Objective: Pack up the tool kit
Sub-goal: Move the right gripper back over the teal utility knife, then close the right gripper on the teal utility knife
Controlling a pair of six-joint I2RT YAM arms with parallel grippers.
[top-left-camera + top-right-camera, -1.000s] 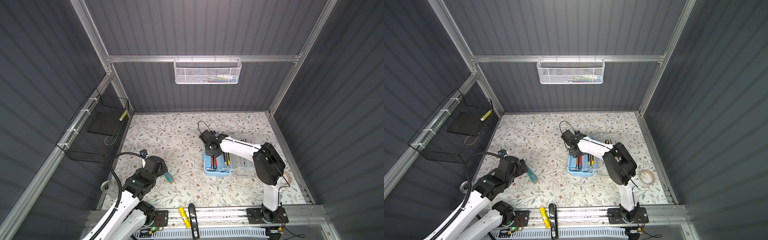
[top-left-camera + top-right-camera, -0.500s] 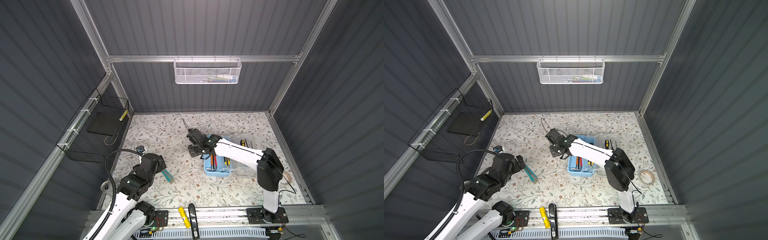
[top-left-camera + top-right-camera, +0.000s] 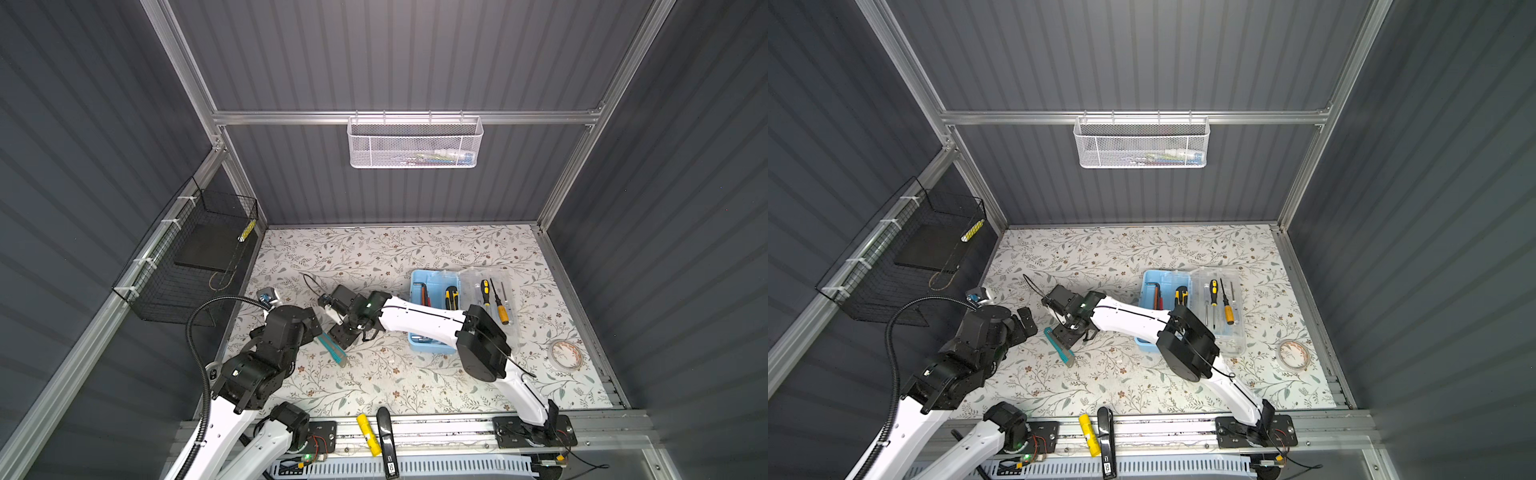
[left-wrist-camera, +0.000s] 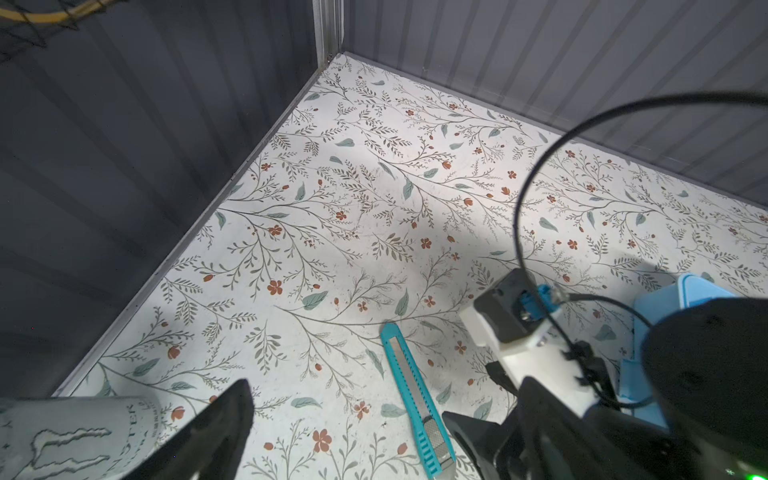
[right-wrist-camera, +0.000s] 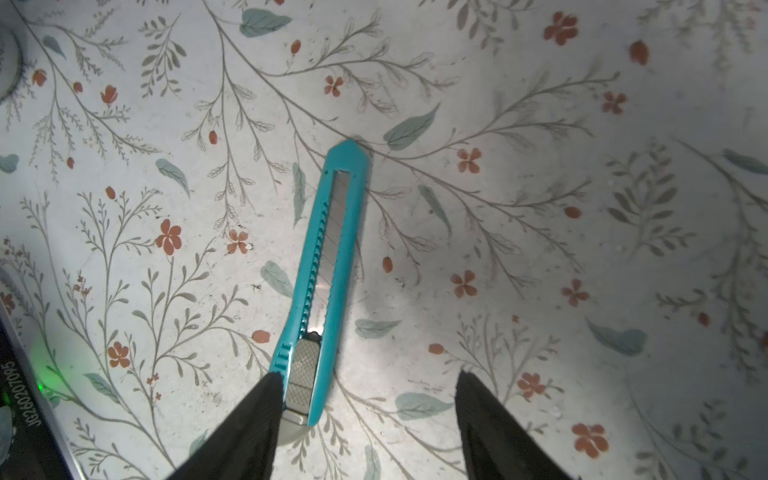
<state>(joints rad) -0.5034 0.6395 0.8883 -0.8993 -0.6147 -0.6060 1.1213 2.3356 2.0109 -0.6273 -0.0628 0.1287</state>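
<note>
In the left wrist view a pale grey can bears a claw-mark logo and the letters "STER"; the rest is cut off. In the right wrist view a dark edge strip carries white print, roughly "JG260207095".

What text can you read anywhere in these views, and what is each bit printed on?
"STER" beside a claw-mark logo: grey surface, left wrist view.
"JG2602070095", last digits unsure: dark strip, right wrist view.
White label on the black bar at the front rail: too small to read.
Items in the white mesh basket: too blurred.
</note>
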